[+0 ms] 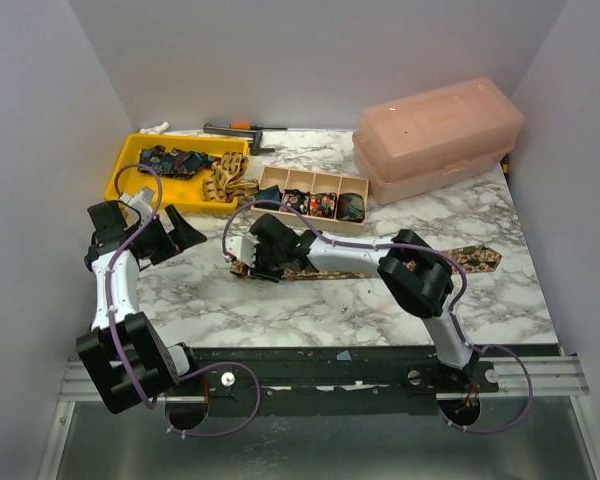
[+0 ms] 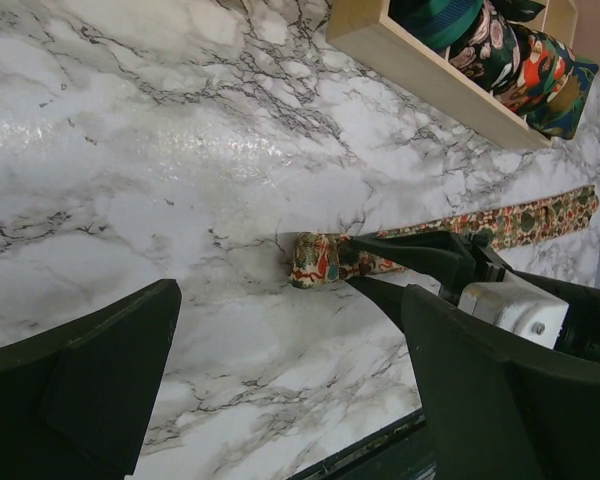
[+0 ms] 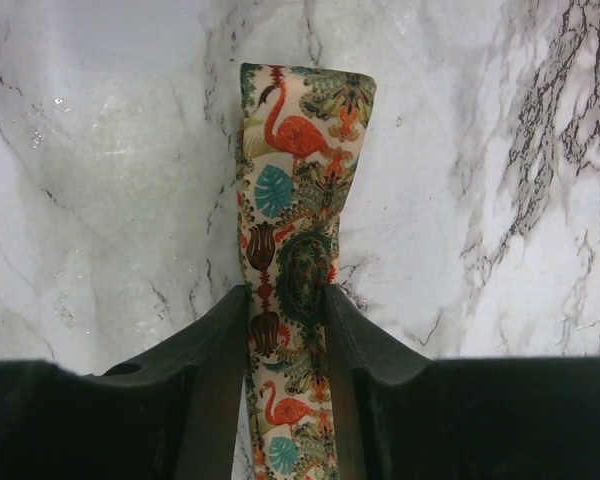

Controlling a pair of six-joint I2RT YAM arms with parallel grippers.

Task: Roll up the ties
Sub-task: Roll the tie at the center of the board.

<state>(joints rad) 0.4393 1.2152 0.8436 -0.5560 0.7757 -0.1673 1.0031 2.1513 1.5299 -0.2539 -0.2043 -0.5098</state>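
Note:
A flamingo-patterned tie (image 1: 477, 258) lies stretched flat across the marble table. Its narrow end (image 3: 302, 140) pokes out past my right gripper (image 3: 286, 295), whose jaws press against both edges of the cloth. From the left wrist view that same tie end (image 2: 315, 260) curls a little in front of the right gripper's fingers (image 2: 400, 250). My left gripper (image 1: 180, 232) hovers to the left of it, open and holding nothing (image 2: 290, 300). Rolled ties (image 1: 323, 205) fill compartments of a wooden box (image 1: 315, 182). More unrolled ties (image 1: 175, 160) lie in a yellow tray (image 1: 120, 178).
A pink lidded plastic box (image 1: 440, 135) stands at the back right. A small tool with an orange part (image 1: 235, 127) lies behind the tray. White walls close in on both sides. A black rail (image 1: 330, 355) runs along the near table edge.

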